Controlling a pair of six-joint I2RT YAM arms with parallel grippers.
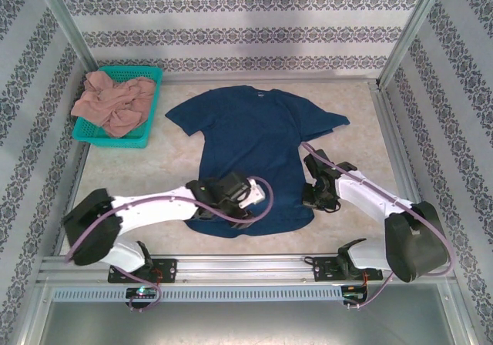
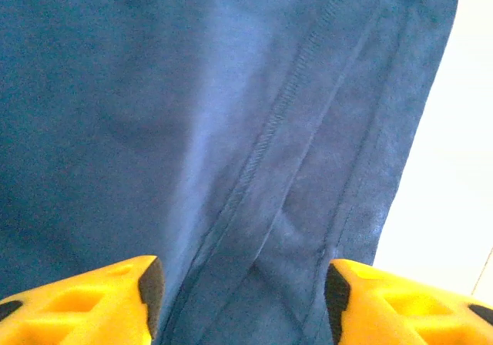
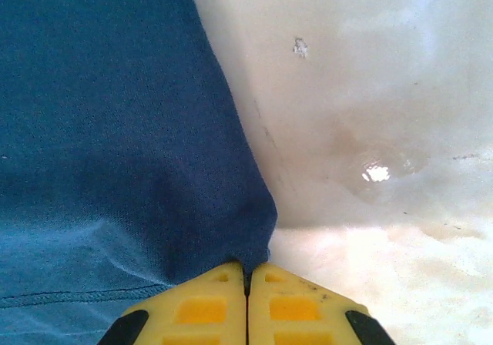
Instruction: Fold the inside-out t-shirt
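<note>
The left tool (image 2: 240,295) is partly open above the t-shirt (image 1: 250,141); the right tool (image 3: 247,274) is sitting closed, seemingly pinching its hem corner.

From above, the left arm (image 1: 154,205) covers the hem of the shirt (image 1: 254,129) at its 7 o'clock, the right arm (image 1: 362,195) hides its 4 o'clock corner, and a pale mark (image 1: 262,93) at the collar is too small to read. In the right wrist view that corner vanishes under the closed fingertips (image 3: 212,283) at 6 o'clock. In the left wrist view the shirt is cut off at 12, 9 and 6 o'clock.
</note>
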